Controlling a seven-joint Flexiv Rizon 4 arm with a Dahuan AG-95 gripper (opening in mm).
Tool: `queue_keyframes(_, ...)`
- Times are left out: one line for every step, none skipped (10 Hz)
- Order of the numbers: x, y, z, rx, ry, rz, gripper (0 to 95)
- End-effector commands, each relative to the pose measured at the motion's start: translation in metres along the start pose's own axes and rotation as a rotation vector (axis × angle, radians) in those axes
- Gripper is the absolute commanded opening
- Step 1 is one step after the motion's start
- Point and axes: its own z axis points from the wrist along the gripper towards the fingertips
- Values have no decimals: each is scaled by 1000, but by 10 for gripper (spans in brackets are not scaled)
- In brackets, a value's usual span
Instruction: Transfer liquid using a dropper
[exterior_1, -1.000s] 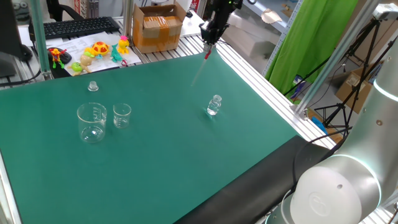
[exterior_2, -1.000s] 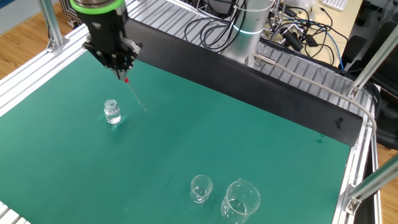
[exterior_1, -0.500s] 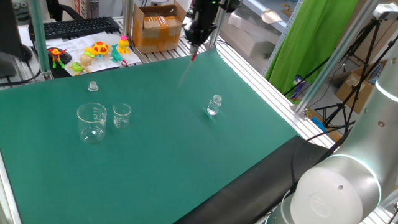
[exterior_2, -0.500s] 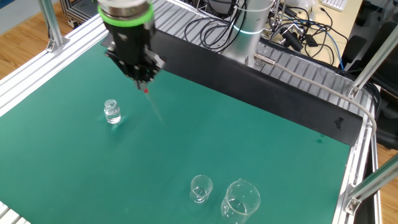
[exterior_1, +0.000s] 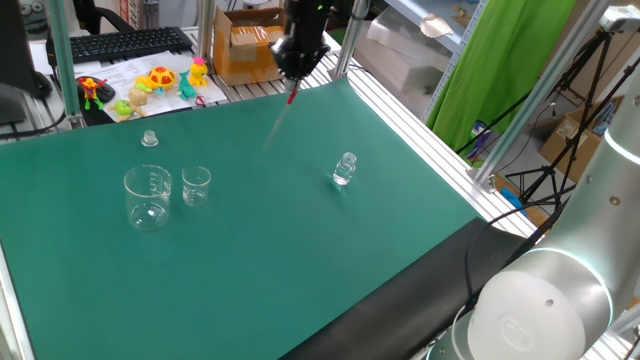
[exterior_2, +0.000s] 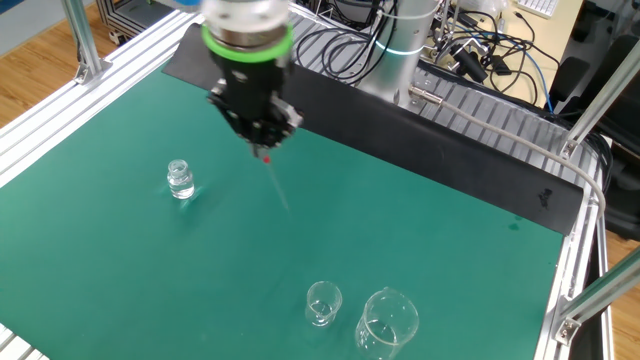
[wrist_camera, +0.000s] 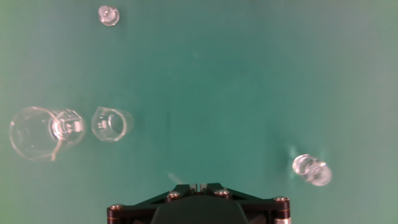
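Observation:
My gripper (exterior_1: 293, 88) (exterior_2: 265, 150) hangs high over the green mat, shut on the red bulb of the dropper (exterior_1: 278, 122) (exterior_2: 277, 183). The clear dropper tube slants down from the bulb, its tip in the air above the mat. In the hand view the gripper's black base (wrist_camera: 198, 185) and a faint streak of the dropper tube (wrist_camera: 175, 178) show. The small bottle (exterior_1: 344, 169) (exterior_2: 180, 180) (wrist_camera: 311, 168) stands to one side of the gripper. The small beaker (exterior_1: 196, 185) (exterior_2: 323, 303) (wrist_camera: 109, 124) and the large beaker (exterior_1: 148, 196) (exterior_2: 385, 325) (wrist_camera: 38, 132) stand side by side on the other side.
A small clear cap (exterior_1: 149, 138) (wrist_camera: 108, 15) lies on the mat beyond the beakers. Toys, a keyboard and a cardboard box (exterior_1: 256, 42) sit past the mat's far edge. Aluminium rails (exterior_1: 420, 130) border the mat, and cables (exterior_2: 470, 50) lie behind it.
The gripper has carried the dropper away from above the small bottle, across the mat toward the beakers. It stayed shut on the bulb throughout.

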Motion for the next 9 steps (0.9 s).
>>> queue_keyframes(3,16,7,3,-12,35,0)
queue_keyframes(6,26,12,4,-30,54,0)
queue_keyframes(8,32,16,4,-39,66,0)
queue_keyframes(11,34,17,3,-39,66,0)
queue_keyframes(11,35,18,2,-38,66,0)
queue_keyframes(12,35,18,12,-38,50,0)
queue_keyframes(13,36,19,25,-39,36,0)
queue_keyframes(13,35,19,40,-39,25,0)
queue_keyframes(13,35,19,41,-30,21,0)
